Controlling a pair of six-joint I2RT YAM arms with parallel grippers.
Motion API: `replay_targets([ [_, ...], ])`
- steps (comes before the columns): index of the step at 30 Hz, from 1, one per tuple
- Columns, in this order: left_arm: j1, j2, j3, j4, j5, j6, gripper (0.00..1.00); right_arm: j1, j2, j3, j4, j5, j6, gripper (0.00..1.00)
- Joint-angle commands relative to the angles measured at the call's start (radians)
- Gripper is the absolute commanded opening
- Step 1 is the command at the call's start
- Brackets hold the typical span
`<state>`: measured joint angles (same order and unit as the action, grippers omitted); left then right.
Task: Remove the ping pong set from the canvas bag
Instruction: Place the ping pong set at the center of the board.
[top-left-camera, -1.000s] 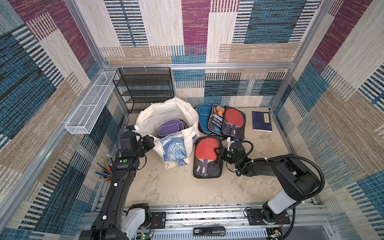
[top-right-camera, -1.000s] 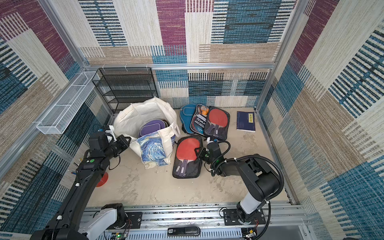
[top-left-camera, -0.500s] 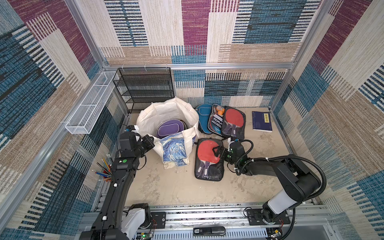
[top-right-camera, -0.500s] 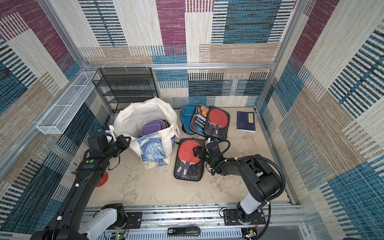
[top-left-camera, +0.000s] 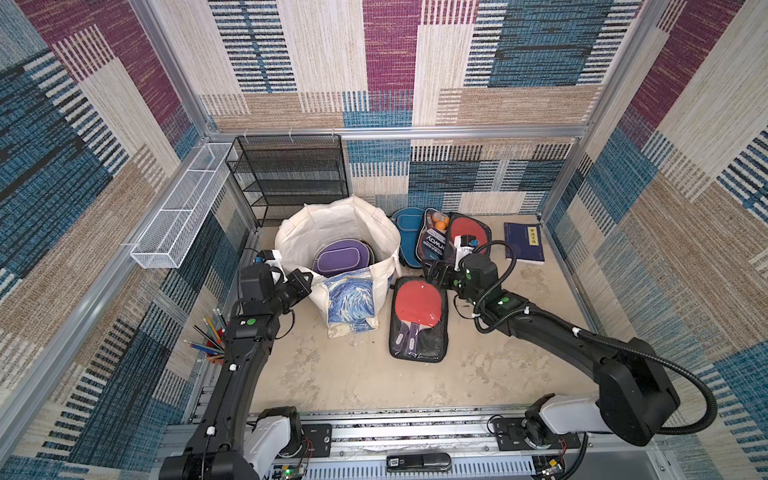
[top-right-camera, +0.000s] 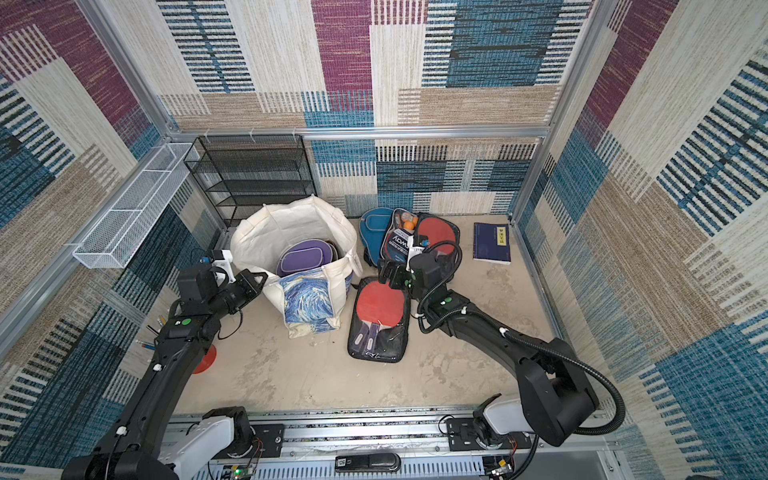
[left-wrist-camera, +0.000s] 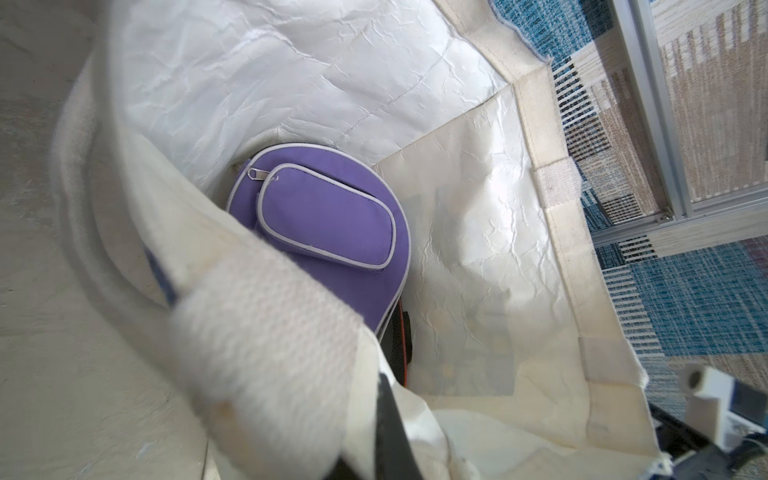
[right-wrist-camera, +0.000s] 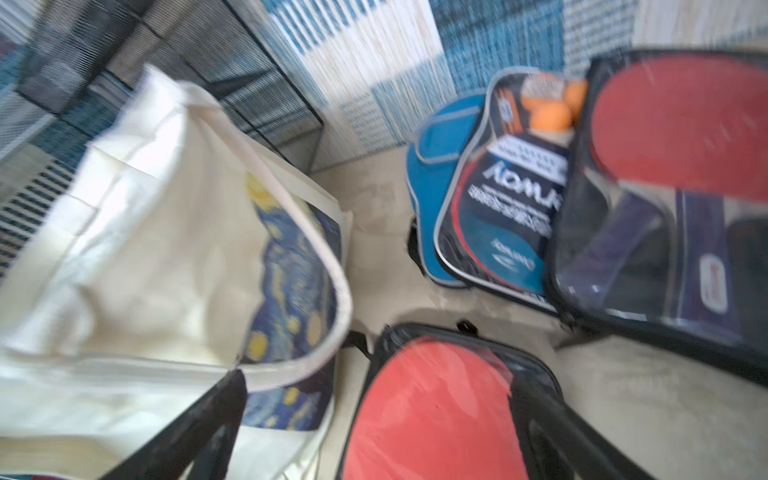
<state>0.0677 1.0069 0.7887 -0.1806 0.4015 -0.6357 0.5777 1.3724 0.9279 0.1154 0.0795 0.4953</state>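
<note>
Let go of the paddle set (top-left-camera: 417, 318) in the last sec: tipped & held then, flat on the floor (top-left-camera: 353, 374) now. Opened the right pincer (top-left-camera: 434, 272) wide & pulled it back a bit. Empty now, just past the set's round end. No shift in the bag (top-left-camera: 340, 216) or the left pincer (top-left-camera: 303, 280).

Where the set is: right beside the bag, on the side w/ the blue swirl pic, not in it. Red paddle face up, handles toward the robot, all in a black see-thru case. Same in both top views (top-right-camera: 380, 316). Close but blurry from the right wrist (right-wrist-camera: 436, 415).

As for the bag: stands open near the back-left corner. Pinched at the rim, near a strap (left-wrist-camera: 266, 332), by the left pincer, pressed tight on the cloth. Prob. to keep the mouth wide.

Still inside: a purple case (left-wrist-camera: 328, 224), w/ a dark & orange thing (left-wrist-camera: 402, 336) under it. Can't tell what.

Out of the bag, by the back wall: a blue case (top-left-camera: 404, 224), a pack (top-left-camera: 436, 239) w/ orange balls, one more red paddle case (top-left-camera: 471, 232). Next to those, a blue book (top-left-camera: 524, 243).

Looks done for this set. Maybe more to pull out if the purple case holds paddles too; hard to say.
</note>
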Motion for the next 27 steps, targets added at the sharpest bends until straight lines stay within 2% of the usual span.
replay_targets([
  [1,0.0,0.001,-0.023,0.056,0.051,-0.024,0.0,0.046,0.004,0.121,-0.098,0.023,-0.135,1.0],
  [7,-0.018,-0.02,-0.106,0.066,0.051,-0.029,0.0,0.143,0.104,0.389,-0.187,-0.035,-0.221,0.99],
  [16,-0.098,-0.027,-0.243,0.124,-0.017,-0.047,0.0,0.253,0.38,0.714,-0.341,-0.078,-0.324,1.0],
  [25,-0.144,0.008,-0.339,0.203,-0.055,-0.062,0.0,0.264,0.557,0.835,-0.453,-0.1,-0.332,1.0],
  [27,-0.149,0.022,-0.351,0.219,-0.059,-0.067,0.0,0.269,0.591,0.864,-0.494,-0.095,-0.345,0.98],
])
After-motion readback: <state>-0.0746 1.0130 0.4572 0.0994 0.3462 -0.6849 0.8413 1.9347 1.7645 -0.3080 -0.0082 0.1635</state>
